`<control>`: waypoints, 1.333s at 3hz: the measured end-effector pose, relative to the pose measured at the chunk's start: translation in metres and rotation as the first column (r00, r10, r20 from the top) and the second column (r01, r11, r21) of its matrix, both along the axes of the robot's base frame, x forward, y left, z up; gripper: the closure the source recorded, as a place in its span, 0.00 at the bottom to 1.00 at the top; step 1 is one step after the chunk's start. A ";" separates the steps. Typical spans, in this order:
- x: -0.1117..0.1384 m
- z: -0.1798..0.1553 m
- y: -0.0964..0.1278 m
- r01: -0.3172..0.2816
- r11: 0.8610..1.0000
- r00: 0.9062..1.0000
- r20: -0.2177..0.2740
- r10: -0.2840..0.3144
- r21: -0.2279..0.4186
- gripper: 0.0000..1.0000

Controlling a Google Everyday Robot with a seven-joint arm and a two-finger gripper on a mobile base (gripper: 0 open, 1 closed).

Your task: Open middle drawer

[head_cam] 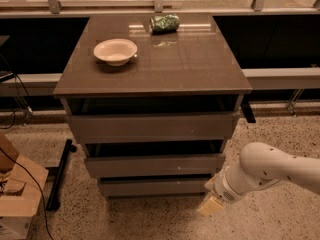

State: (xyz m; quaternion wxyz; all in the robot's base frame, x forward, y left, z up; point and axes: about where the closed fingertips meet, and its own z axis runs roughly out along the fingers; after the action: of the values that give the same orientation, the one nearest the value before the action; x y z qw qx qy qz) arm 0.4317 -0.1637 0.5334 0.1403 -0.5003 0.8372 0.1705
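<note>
1. Speckled floor (150,219) surrounds a cabinet (175,64); its middle drawer (155,165) sits between two others, slightly out.
2. Hand (211,205) hangs low off the cabinet's right corner; its fingers are spread.
3. Best pull straight outward, level.

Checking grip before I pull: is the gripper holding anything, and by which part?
Nothing held; the gripper hangs low right, below the middle drawer, not on it.

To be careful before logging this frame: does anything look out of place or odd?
Only small things. The green item, perhaps a can, lies on its side at the back of the cabinet top. The middle drawer stands slightly out, with a dark gap above it. The end effector hangs low, right of the bottom drawer.
</note>
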 end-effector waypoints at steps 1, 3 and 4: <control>0.025 -0.014 0.009 -0.010 0.999 1.000 0.014 0.009 0.049 0.16; 0.094 -0.037 0.014 0.030 0.974 0.995 0.087 -0.051 0.224 0.00; 0.122 -0.048 0.019 0.036 0.958 0.993 0.099 -0.067 0.286 0.00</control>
State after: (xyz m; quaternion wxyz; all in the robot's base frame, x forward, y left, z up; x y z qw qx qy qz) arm 0.5542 -0.1451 0.4851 0.2599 -0.4615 0.8081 0.2576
